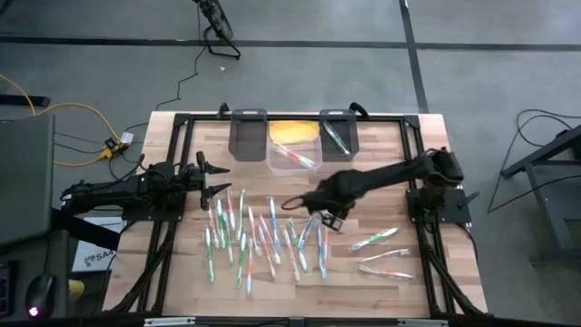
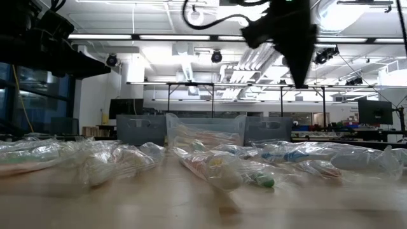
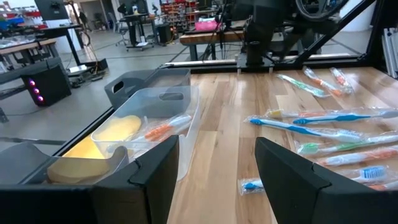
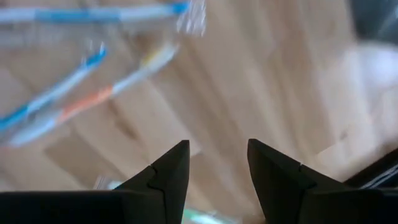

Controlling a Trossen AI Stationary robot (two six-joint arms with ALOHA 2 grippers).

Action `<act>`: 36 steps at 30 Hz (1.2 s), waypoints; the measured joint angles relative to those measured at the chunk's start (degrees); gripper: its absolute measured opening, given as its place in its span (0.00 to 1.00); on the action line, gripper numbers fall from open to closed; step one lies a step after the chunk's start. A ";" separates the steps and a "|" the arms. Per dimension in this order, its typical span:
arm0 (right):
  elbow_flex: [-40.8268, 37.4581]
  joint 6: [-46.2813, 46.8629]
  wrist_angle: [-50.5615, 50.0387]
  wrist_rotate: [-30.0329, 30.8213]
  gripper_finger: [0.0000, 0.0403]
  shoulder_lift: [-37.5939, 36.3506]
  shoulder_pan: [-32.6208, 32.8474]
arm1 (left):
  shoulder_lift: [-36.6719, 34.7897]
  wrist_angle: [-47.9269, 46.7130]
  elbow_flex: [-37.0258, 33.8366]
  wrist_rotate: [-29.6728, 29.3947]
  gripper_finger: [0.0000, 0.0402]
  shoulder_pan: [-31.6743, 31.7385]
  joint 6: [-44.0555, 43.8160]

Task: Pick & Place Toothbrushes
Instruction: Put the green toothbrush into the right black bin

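1. Plastic-wrapped toothbrushes (image 1: 263, 234) are seen scattered in a dense cluster at the lower centre of the high view, with a few more lying apart at the lower right (image 1: 381, 254); one at least is already in the clear bin (image 1: 292, 154) at the upper centre, and one in the dark bin (image 1: 338, 134) to its right.
2. A mis-grasp is judged the main risk: the sticks lie close and overlapping, so two could be pinched together, or a neighbour dragged along by its crinkled wrapper.
3. A slip is also judged possible, since the wrappers look slick and the handles thin; a brush could be dropped short of the bins.
4. The right gripper (image 1: 329, 218) is moving over the right edge of the cluster, at the centre of the high view. Its fingers (image 4: 163, 177) are parted with a moderate gap, and nothing is held between them; bare wood shows through the gap.
5. The left gripper (image 1: 216, 178) is parked at the centre left of the high view, jaws spread wide and empty, touching nothing.
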 joint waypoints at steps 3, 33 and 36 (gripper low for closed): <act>-7.15 2.13 3.91 -2.12 0.39 -4.16 2.53 | 0.00 0.00 0.01 0.01 0.51 0.02 0.00; -44.16 -3.06 34.41 -7.63 0.39 -18.54 22.59 | 0.00 -0.02 -0.01 0.07 0.51 0.02 0.00; -45.74 -2.93 36.68 -6.81 0.39 -18.54 22.57 | 0.00 -0.01 -0.01 0.09 0.51 0.01 0.00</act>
